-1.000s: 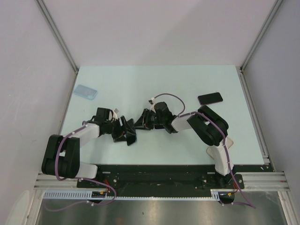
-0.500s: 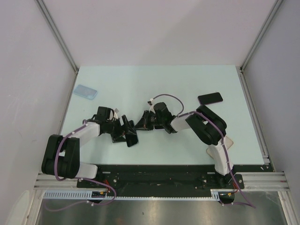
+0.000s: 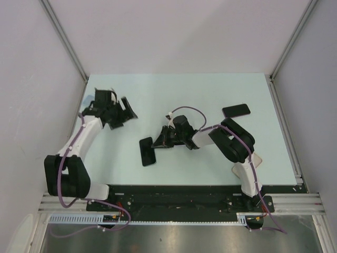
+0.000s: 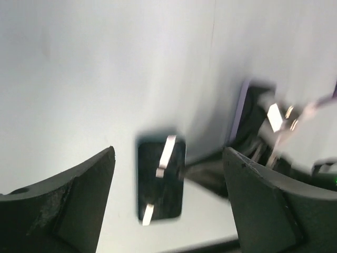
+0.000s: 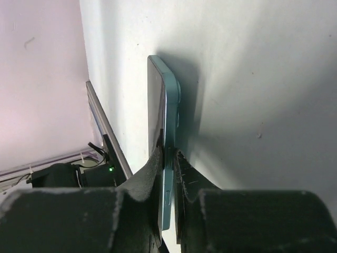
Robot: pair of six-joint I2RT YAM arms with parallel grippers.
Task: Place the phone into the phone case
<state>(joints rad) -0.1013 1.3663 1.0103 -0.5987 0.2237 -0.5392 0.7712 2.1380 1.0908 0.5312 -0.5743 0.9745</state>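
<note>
Right wrist view shows you the phone (image 5: 169, 110) edge-on. It is a thin slab with a smooth pale blue shell, rounded corners, a raised camera bump on its back and a dark glossy screen on the other face. Your right fingers (image 5: 145, 182), matte black and scuffed, are pinched narrow across its thickness partway along one long side, holding it. The phone's back faces the pale matte surface (image 5: 253, 79) and throws a soft shadow there; you cannot tell whether it touches. From the top external view the phone (image 3: 147, 153) reads as a dark rounded rectangle, screen up, in the near middle of the surface at the tip of the right arm. Your left fingers (image 4: 68, 203), wedge-shaped and dull black, stand wide apart and empty at the far left corner, well apart from the phone. The blurred left wrist view catches bright streaks reflected in the screen. A black glossy rectangular slab (image 3: 236, 110) lies flat toward the far right of the surface, just beside the right arm's elbow.
</note>
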